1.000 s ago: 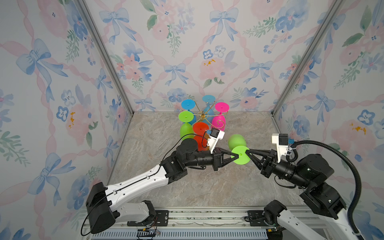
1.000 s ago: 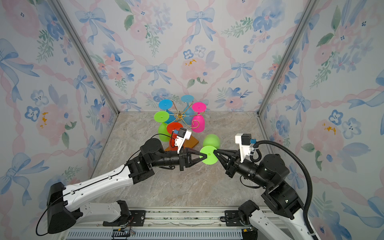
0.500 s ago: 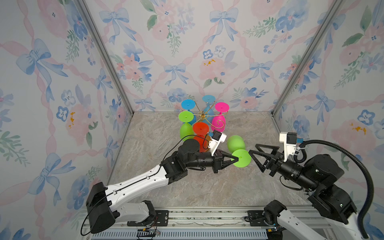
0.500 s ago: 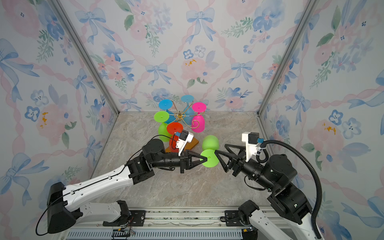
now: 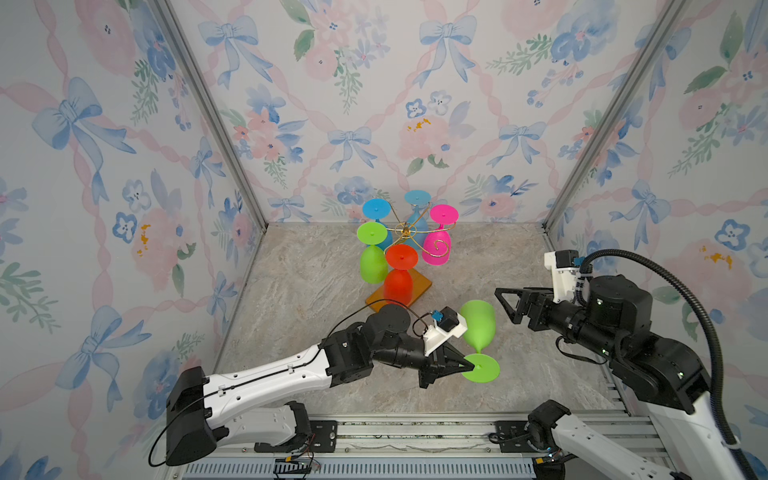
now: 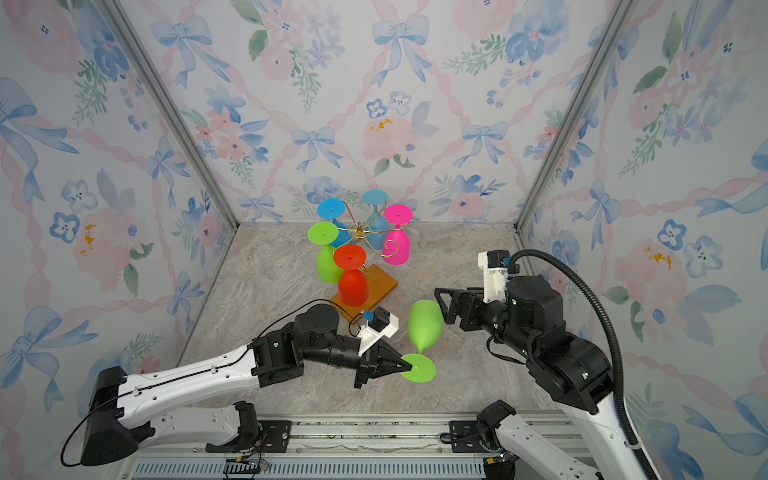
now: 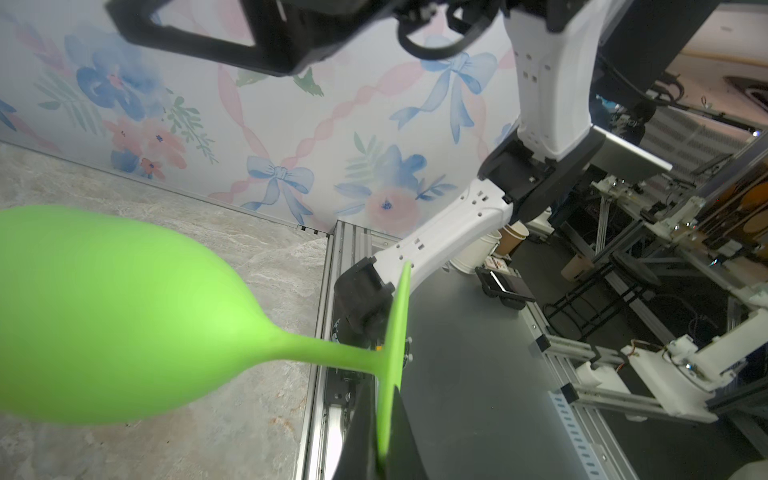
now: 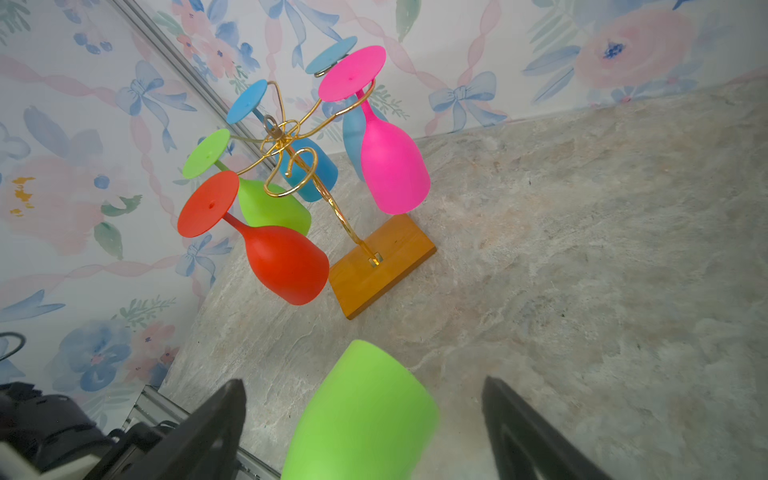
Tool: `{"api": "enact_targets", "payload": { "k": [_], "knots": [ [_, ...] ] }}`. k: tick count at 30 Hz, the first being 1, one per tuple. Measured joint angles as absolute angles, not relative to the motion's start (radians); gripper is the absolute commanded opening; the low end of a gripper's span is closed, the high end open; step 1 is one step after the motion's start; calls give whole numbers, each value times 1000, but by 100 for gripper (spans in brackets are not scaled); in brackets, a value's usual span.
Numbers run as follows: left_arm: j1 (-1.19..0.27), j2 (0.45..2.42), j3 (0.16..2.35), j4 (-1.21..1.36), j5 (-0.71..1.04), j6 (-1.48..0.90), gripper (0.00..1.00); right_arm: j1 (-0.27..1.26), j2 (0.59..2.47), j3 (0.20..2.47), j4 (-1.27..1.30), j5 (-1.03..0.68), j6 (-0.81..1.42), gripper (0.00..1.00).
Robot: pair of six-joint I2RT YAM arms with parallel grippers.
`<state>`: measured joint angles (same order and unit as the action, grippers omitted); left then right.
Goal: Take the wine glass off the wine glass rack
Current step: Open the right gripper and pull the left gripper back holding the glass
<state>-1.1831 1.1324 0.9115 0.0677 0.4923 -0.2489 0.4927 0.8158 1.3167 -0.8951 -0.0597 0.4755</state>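
Pinching foot of green wine glass (image 5: pixel 478 322): left gripper (image 5: pixel 472 366).

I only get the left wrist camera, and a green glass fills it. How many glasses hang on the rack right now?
Observer: Five hang on the wine glass rack: two blue glasses, a pink glass, a red glass, a hanging green glass.
Operator: Is the right tool gripping mine?
Observer: No. The right tool is open, close beside the bowl of the held green glass, holding nothing.
Operator: Any free arm on the rack?
Observer: Yes, one curled arm carries no glass.
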Motion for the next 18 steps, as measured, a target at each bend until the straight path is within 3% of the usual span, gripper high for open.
{"api": "enact_targets", "payload": {
  "k": [8, 18],
  "knots": [
    [-1298, 1000, 780, 24, 181, 23, 0, 356, 883, 1317, -925, -252, 495, 88],
    [-1450, 976, 711, -3, -199, 332, 0, 340, 928, 1318, -948, -432, 490, 83]
  ]
}}
